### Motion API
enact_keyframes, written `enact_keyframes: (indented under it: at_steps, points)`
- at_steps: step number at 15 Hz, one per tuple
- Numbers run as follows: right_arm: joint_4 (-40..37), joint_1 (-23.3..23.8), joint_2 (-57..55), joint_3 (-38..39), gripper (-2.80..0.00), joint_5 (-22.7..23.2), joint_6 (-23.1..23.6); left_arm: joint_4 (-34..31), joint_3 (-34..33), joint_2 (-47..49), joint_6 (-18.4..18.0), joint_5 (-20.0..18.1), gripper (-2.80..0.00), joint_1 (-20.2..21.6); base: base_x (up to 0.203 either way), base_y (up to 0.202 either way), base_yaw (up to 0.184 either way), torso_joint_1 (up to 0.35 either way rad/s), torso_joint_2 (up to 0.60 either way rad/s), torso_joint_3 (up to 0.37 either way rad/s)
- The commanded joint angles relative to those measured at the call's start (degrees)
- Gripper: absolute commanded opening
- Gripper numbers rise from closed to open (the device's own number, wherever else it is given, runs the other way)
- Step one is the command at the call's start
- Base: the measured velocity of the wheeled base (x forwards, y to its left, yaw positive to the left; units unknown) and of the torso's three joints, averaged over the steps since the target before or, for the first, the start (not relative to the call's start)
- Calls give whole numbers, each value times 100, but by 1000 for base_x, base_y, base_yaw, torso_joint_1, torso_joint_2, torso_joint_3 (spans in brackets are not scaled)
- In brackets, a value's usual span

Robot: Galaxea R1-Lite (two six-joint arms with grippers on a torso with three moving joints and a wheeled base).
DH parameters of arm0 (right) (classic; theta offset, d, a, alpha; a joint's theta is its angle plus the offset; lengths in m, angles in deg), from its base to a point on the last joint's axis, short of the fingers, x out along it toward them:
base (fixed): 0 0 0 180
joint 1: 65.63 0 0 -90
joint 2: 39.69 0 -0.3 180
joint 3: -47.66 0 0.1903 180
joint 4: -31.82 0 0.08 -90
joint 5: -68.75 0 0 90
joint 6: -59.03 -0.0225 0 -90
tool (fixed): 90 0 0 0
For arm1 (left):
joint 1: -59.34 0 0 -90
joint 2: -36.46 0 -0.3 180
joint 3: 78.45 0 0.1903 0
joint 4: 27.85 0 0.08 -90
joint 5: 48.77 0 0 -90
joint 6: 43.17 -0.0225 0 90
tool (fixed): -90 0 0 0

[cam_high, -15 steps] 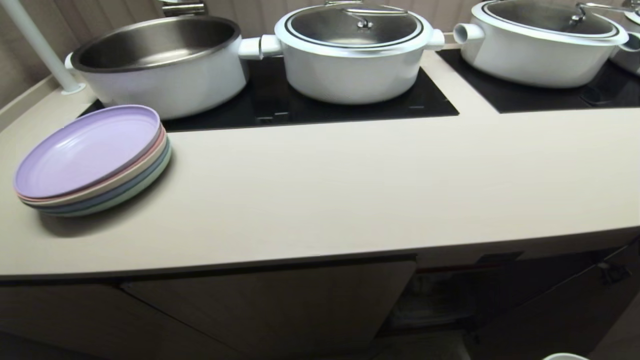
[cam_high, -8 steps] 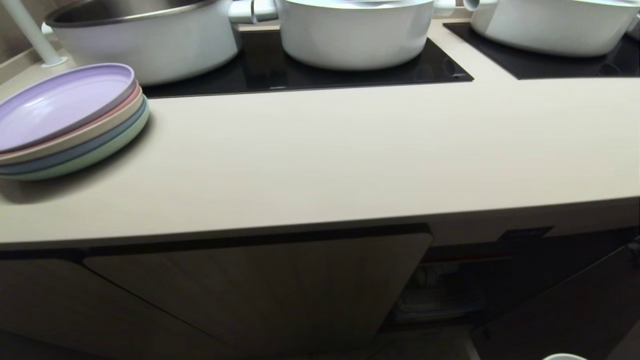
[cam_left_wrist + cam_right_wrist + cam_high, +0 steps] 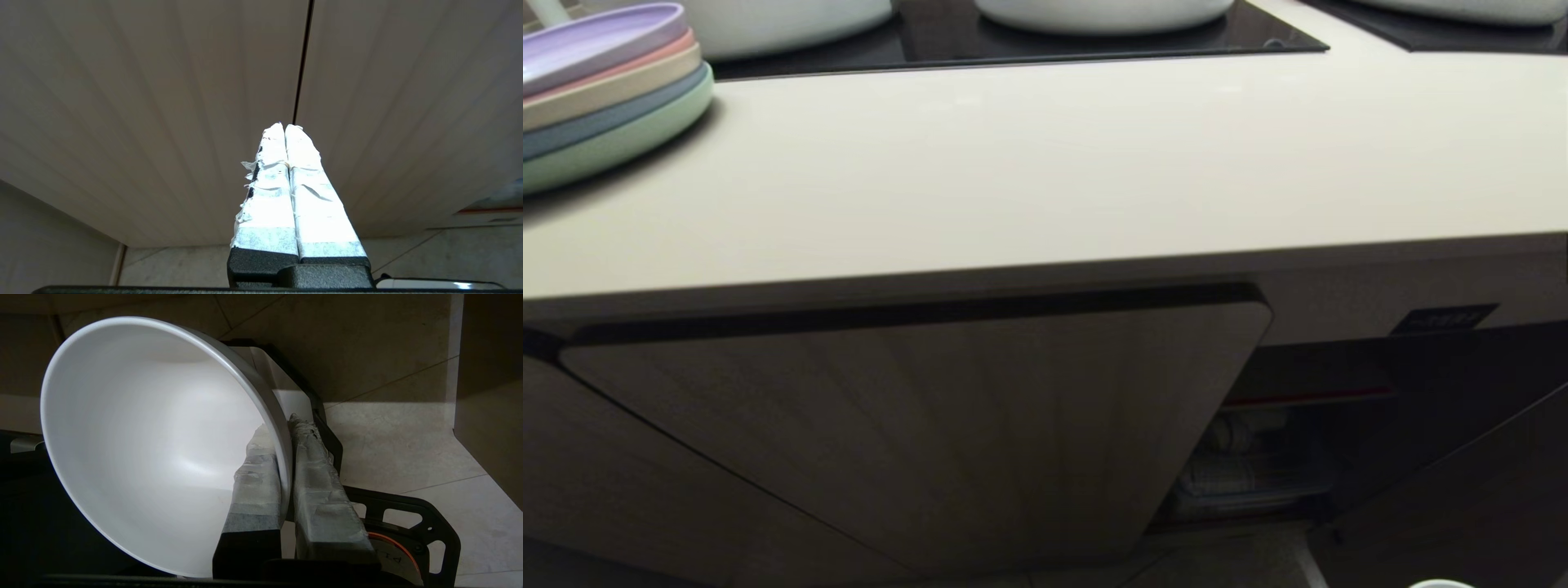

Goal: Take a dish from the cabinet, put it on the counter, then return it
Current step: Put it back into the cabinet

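White ceramic, the dish (image 3: 155, 449) is pinched by its rim in the right pincer (image 3: 286, 428), one taped finger (image 3: 257, 477) inside the wall and the other outside, so the bowl hangs tilted on edge over pale floor tiles (image 3: 400, 445). In the head view only a sliver of its rim (image 3: 1441, 583) peeps in at about 5 o'clock, low and well below the bench (image 3: 1045, 163), with nothing of the arm itself in sight there. The bench's bare middle carries no bowl; at 10 o'clock sits the stack of pastel plates (image 3: 605, 98), and along 12 o'clock the black cooktop (image 3: 1013, 41) with the bottoms of white pots (image 3: 1103, 12). Under the bench front one fluted cabinet door (image 3: 915, 425) stands swung open, and at 4 o'clock the dark opening shows a red shelf edge (image 3: 1307, 398) with dim white ware (image 3: 1241, 457) behind it, too dark to name. The left pincer (image 3: 285, 127) is closed on nothing, parked facing fluted panels (image 3: 163, 102). My reading: the dish is out of the cabinet and in hand down near the opening, either just fetched or on its way back; the pictures alone cannot settle which. At the least, the return to the shelf and the release are left.
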Motion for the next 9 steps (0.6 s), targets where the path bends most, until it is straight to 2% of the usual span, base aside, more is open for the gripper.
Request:
enact_keyframes:
  at_steps: [1, 9]
  points:
    - [-9, -12, -26, 7, -280, 5, -18, -2, 0, -2, 3, 3, -280, 2, 0, 0, 0, -179, 484, 283]
    - [0, 14, -55, 15, -280, 5, -80, -2, 0, -2, 5, 3, -280, 2, 0, 0, 0, -157, 463, 302]
